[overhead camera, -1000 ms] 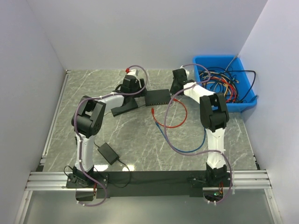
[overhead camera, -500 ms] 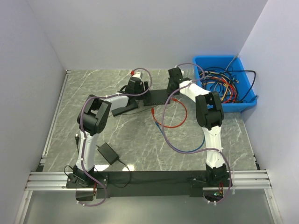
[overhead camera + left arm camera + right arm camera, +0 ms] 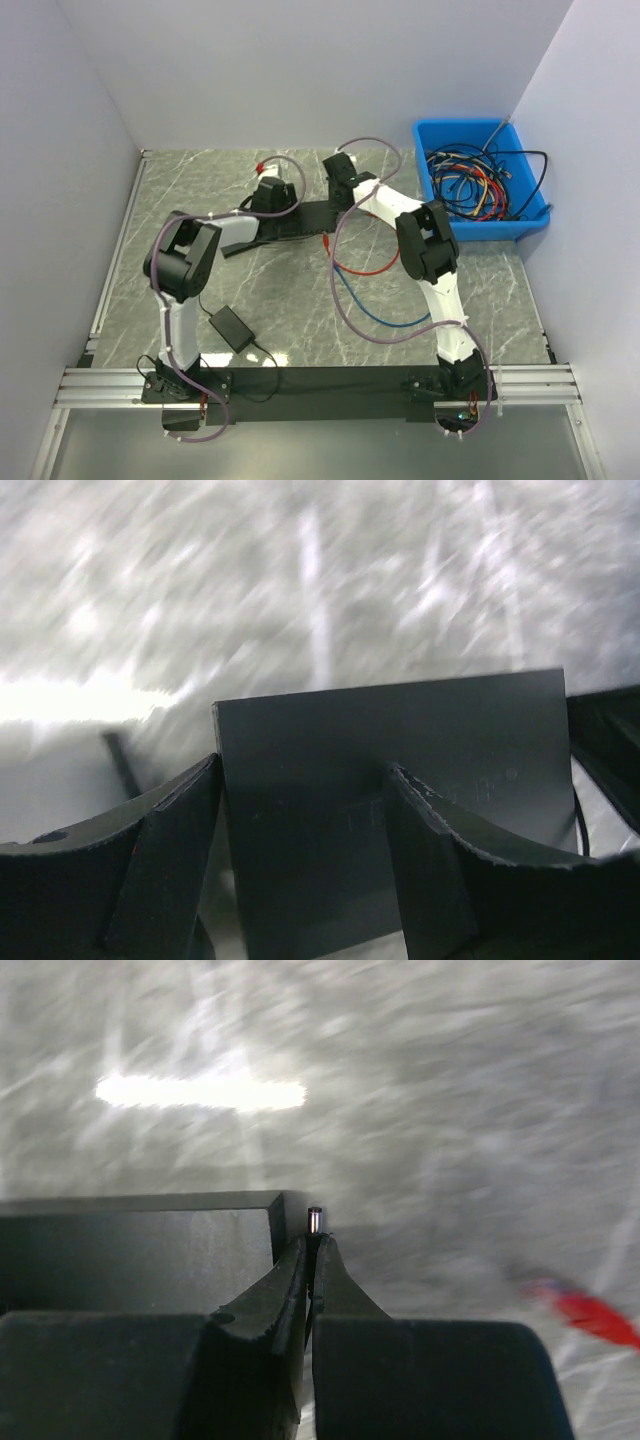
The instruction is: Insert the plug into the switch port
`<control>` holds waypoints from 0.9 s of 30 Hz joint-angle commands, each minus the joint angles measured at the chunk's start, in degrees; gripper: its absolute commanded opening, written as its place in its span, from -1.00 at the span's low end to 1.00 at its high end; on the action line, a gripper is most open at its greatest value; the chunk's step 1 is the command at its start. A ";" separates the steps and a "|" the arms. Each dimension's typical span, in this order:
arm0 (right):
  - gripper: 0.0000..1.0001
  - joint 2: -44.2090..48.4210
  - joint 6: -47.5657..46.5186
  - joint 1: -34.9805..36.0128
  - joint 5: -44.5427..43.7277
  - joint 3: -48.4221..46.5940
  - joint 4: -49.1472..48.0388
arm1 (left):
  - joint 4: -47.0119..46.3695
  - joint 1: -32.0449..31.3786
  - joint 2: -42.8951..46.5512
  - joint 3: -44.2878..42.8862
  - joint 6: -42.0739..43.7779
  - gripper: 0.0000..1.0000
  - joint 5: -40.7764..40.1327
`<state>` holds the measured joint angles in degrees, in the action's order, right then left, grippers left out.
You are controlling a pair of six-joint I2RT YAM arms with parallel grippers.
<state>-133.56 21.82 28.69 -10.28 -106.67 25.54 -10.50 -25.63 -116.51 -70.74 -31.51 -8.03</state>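
Observation:
The switch [image 3: 305,217] is a flat black box lying at the back middle of the table. My left gripper [image 3: 272,200] is over its left end. In the left wrist view the fingers [image 3: 170,850] are still open, closing on the switch [image 3: 400,730], which stays sharp while the table behind it blurs. My right gripper [image 3: 342,185] is at the switch's right end. In the right wrist view the right gripper [image 3: 310,1245] is shut on the thin plug [image 3: 314,1220]. The plug's metal tip pokes out just right of the switch's [image 3: 140,1250] corner. No port shows.
A blue bin [image 3: 492,229] full of tangled cables stands at the back right. A red cable [image 3: 370,267] and a blue cable [image 3: 375,318] loop over the middle of the table, with a red connector [image 3: 590,1315] beside the right gripper. A black power adapter [image 3: 232,327] lies front left.
Both grippers and the switch have shifted left along the back of the table. The red and blue cable loops have stayed about where they were.

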 commanded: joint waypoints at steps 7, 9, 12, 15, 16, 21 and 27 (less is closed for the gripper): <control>-1.00 -2.41 3.05 10.60 7.73 -3.54 -4.36 | 4.70 -2.94 14.53 17.03 -6.72 0.32 -2.16; -1.00 -2.41 2.70 11.39 9.31 -3.63 -5.84 | 5.75 -3.29 17.70 20.63 -8.21 0.32 -2.77; -1.00 -1.88 2.26 12.27 13.26 -2.58 -8.21 | 7.15 -3.90 20.61 24.41 -10.06 0.33 -4.43; -1.00 -0.83 1.12 13.84 15.99 -0.73 -10.41 | 9.00 -4.17 24.21 27.14 -11.38 0.33 -6.11; -1.00 -0.65 0.42 14.20 16.34 -0.29 -10.77 | 9.27 -4.25 25.88 27.93 -12.17 0.33 -6.55; -1.00 3.82 -1.26 15.78 11.96 4.88 -13.75 | 10.33 -4.61 30.98 30.75 -12.97 0.34 -9.98; -1.00 17.78 -1.96 15.87 6.34 19.46 -15.95 | 13.05 -4.87 33.19 31.10 -12.09 0.37 -11.92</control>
<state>-125.38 19.51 41.58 -6.02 -92.79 10.26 3.46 -29.63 -84.71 -39.68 -44.05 -19.25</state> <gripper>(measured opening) 0.026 0.685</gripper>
